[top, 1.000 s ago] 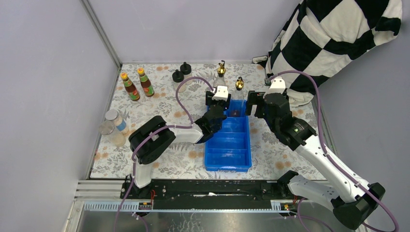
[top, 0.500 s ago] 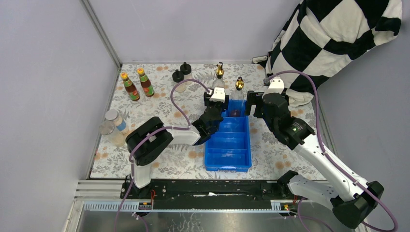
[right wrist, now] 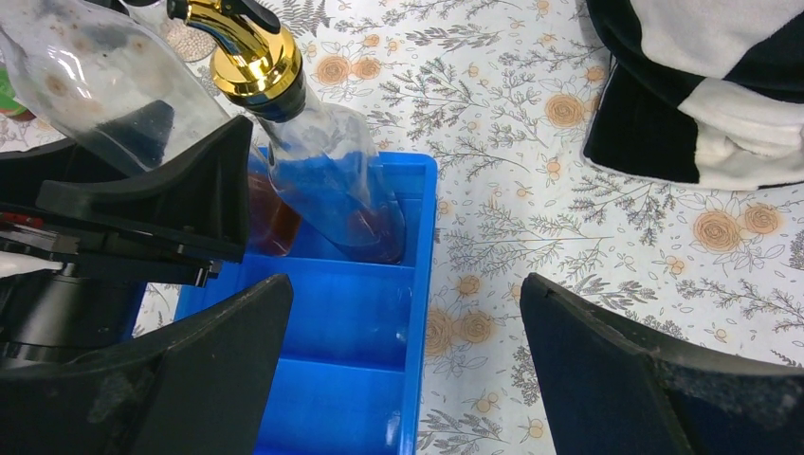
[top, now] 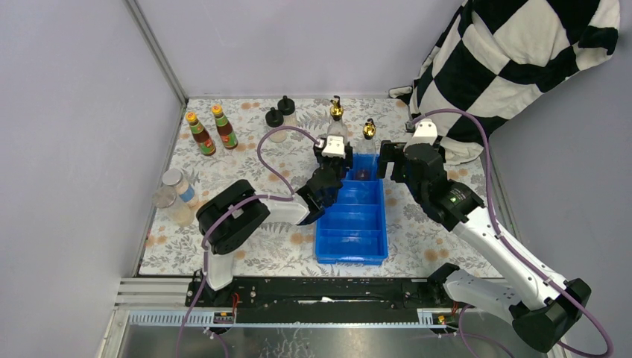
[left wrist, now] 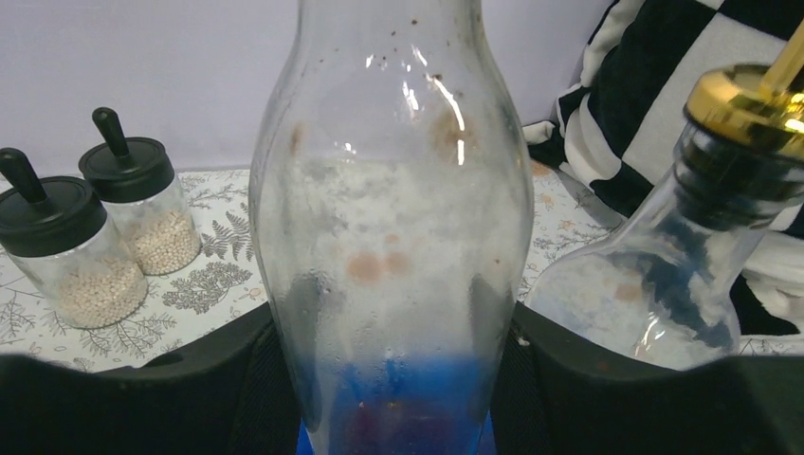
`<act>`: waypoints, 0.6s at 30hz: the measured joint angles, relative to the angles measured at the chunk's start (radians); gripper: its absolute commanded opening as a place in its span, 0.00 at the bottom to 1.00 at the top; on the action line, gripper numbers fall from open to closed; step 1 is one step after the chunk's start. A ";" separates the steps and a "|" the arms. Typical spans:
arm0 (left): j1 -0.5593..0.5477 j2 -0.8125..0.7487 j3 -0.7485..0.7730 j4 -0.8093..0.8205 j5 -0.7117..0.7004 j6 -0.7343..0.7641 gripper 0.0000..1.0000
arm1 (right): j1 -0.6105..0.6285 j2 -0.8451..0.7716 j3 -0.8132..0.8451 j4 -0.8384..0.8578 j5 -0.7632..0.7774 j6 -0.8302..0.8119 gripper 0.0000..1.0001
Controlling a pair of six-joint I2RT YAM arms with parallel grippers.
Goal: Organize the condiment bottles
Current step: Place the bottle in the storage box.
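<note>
My left gripper [top: 335,137] is shut on a tall clear gold-spouted bottle [top: 336,119], which fills the left wrist view [left wrist: 393,237] between the black fingers [left wrist: 228,379]. Its base sits low in the far compartment of the blue tray [top: 378,224]. The second gold-spouted bottle [top: 369,133] stands beside it in that compartment, as the right wrist view [right wrist: 327,180] shows. My right gripper [right wrist: 408,379] is open and empty above the tray's far right edge [top: 389,162]. Two orange-capped sauce bottles [top: 212,130], two black-capped jars [top: 280,113] and two silver-lidded jars [top: 170,192] stand on the mat.
The tray's [right wrist: 322,398] nearer compartments hold nothing. A black-and-white checkered cloth [top: 514,60] hangs over the far right corner. Grey walls close the left and back. The flowered mat [top: 246,171] lies between the tray and the left bottles.
My left gripper has shifted slightly left with the gold-spouted bottle in it. The right arm has barely moved.
</note>
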 measured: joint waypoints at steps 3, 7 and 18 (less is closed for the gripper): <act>0.001 0.023 0.000 0.008 0.001 -0.004 0.22 | 0.000 0.003 -0.004 0.001 0.000 0.000 0.98; 0.006 0.044 0.000 0.024 0.003 -0.017 0.22 | 0.000 0.009 -0.006 0.000 -0.001 0.000 0.97; 0.007 0.129 -0.036 0.044 0.006 -0.053 0.22 | 0.000 0.010 -0.016 0.007 -0.003 0.001 0.98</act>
